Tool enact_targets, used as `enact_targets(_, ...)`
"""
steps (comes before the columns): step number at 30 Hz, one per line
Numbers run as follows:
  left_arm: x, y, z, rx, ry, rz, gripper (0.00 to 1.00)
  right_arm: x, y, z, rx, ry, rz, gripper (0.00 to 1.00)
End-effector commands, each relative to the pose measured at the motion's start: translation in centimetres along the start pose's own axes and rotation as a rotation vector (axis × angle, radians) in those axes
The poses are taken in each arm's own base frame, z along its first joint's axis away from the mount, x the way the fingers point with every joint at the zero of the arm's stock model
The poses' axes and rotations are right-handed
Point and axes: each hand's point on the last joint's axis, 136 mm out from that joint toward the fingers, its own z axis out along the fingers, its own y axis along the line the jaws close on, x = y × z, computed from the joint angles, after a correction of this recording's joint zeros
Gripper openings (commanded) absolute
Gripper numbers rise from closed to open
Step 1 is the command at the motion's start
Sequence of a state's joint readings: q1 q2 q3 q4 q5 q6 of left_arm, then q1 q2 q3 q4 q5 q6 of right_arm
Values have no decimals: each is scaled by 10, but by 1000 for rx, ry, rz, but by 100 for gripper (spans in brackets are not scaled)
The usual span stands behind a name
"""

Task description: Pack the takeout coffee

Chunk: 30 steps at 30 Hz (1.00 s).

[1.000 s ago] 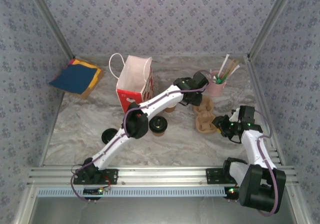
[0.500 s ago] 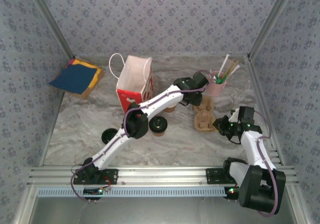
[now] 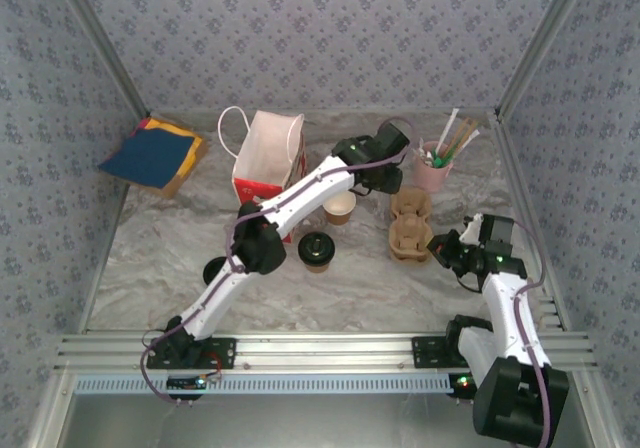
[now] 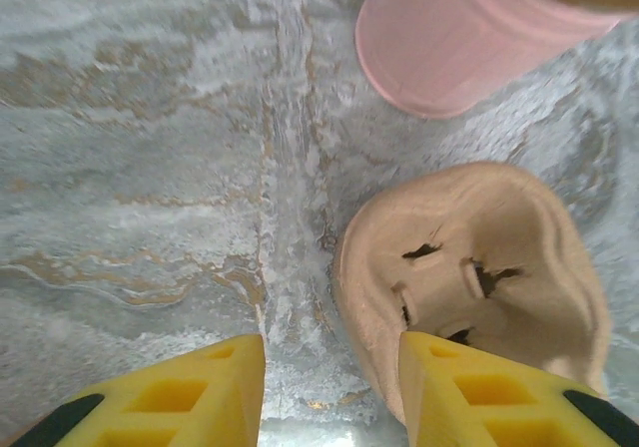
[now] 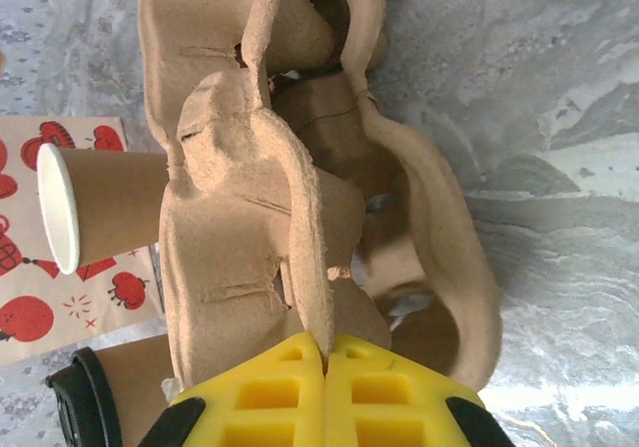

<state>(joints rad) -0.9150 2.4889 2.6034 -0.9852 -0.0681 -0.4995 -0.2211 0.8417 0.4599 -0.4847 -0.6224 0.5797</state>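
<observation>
- The lidded coffee cup (image 3: 316, 251) stands upright near the middle of the worktop (image 3: 160, 258), just in front of the paper bag (image 3: 270, 158).
- An open coffee cup (image 3: 340, 208), with no lid on it, stands a little farther back, between the bag and the cup carrier (image 3: 410, 228).
- A loose lid (image 3: 214, 270) lies flat on the worktop, well off to the left of both cups.
- As I judge it, the packing is at an early stage. The carrier pockets that I can see look empty, neither cup sits in the carrier or the bag, and one cup lacks its lid.
- What I think is left is to lid the open cup, seat the cups in the carrier and get the lot into the bag.
- My right hand (image 5: 324, 352) is closed tight, its fingers (image 5: 270, 397) pinching a thin upright wall at the near side of the carrier. I take that as steadying it.
- My left hand (image 4: 329, 362) hovers over the far end of the carrier, beside the pink cup (image 4: 449, 38) of straws.
- It is partly open and holds nothing, with bare worktop showing between its fingers. One finger overlaps the carrier's rim in the wrist view, and I cannot tell whether it touches.
</observation>
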Motion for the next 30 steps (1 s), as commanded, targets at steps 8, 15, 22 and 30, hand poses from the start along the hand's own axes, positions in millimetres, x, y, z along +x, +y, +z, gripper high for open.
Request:
enact_targets(8, -36, -2, -91, 53, -109, -64, 41, -4, 23, -14, -66, -12, 9, 0)
enact_targets(15, -43, -2, -137, 78, -147, -90, 41, -16, 40, -25, -93, -47, 32, 0)
enact_targets(22, -40, 2, -187, 110, -156, -134, 42, -20, 58, -35, -106, -94, 25, 0)
enact_targets(30, -24, 4, -232, 191, -120, -187, 42, -20, 103, -66, -139, -237, -70, 0)
